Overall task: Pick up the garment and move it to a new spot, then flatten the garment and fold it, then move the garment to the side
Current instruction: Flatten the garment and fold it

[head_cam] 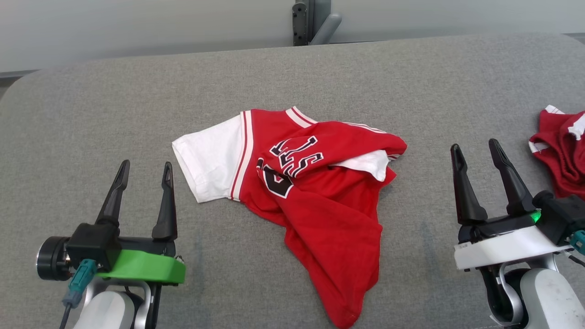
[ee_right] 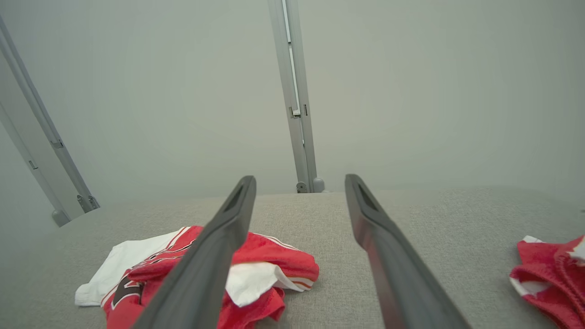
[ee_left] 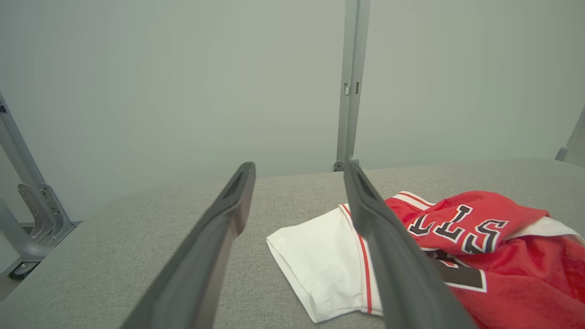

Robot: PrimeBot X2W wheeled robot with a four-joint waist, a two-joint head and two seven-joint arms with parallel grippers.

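Red-and-white jersey lies crumpled mid-table, one white sleeve flat toward my left, hem trailing toward me. My left gripper and right gripper are both spread wide and empty, flanking it and clear of the cloth, likely set to take opposite edges for flattening. A second red garment is bunched beyond my right gripper, not touching.

Your left end effector: long black fingers, green mount, teal connector. Your right end effector: same fingers, white mount, small green light, pale forearm.
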